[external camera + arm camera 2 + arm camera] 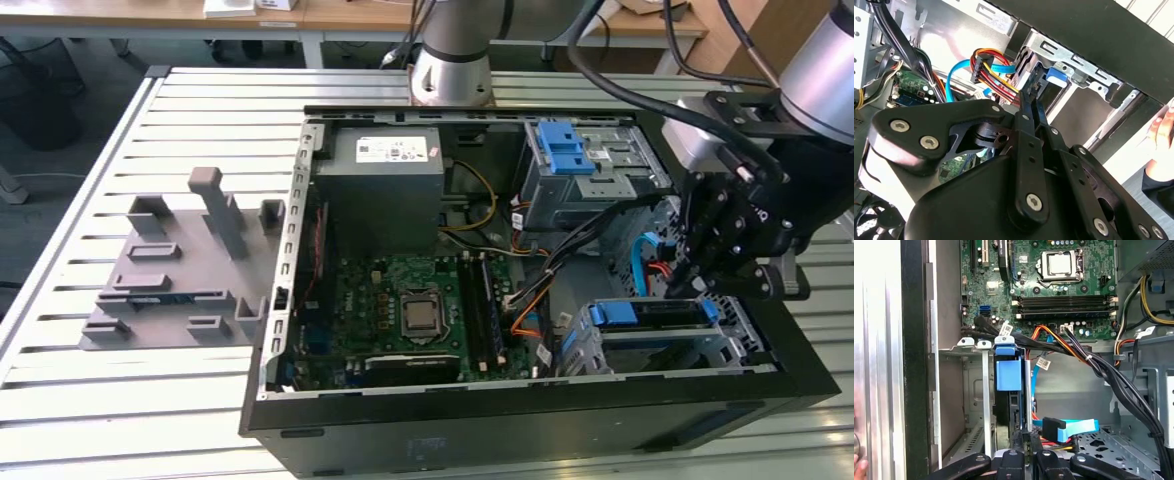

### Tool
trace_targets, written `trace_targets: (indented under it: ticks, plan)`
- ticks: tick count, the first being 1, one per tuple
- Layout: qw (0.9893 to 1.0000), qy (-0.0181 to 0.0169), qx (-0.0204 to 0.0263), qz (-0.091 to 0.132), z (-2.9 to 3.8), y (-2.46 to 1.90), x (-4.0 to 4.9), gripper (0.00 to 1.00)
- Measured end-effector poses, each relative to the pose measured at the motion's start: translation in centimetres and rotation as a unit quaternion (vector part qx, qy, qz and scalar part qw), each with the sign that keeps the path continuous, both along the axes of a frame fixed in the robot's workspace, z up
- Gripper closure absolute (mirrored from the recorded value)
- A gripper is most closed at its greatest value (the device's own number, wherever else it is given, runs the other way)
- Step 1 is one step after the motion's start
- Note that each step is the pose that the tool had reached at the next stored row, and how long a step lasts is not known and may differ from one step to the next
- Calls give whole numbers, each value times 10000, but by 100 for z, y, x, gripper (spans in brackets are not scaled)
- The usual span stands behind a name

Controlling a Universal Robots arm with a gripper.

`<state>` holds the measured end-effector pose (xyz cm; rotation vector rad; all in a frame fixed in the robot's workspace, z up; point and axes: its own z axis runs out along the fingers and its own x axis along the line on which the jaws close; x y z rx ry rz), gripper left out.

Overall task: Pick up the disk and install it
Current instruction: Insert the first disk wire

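Disk (1008, 390) sits edge-up in the drive cage (974, 390), blue bracket tab (1008, 374) on its outer end, directly ahead of the fingertips. Gripper (1026, 440) fingers narrow, pinched together at the disk's near edge; can't tell if they actually clamp it. SATA cable (1071, 428) just beside the fingers. Motherboard (1054, 285) well beyond the cage, inside the PC case (534, 420).
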<state>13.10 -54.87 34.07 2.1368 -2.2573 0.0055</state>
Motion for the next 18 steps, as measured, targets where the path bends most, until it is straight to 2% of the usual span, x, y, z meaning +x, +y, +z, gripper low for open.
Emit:
trace_targets:
  ticks: [11, 18]
  plan:
    - [10000, 0, 4, -2, -35, -44, 3, 84]
    - [10000, 1, 4, -10, -57, -45, 14, 84]
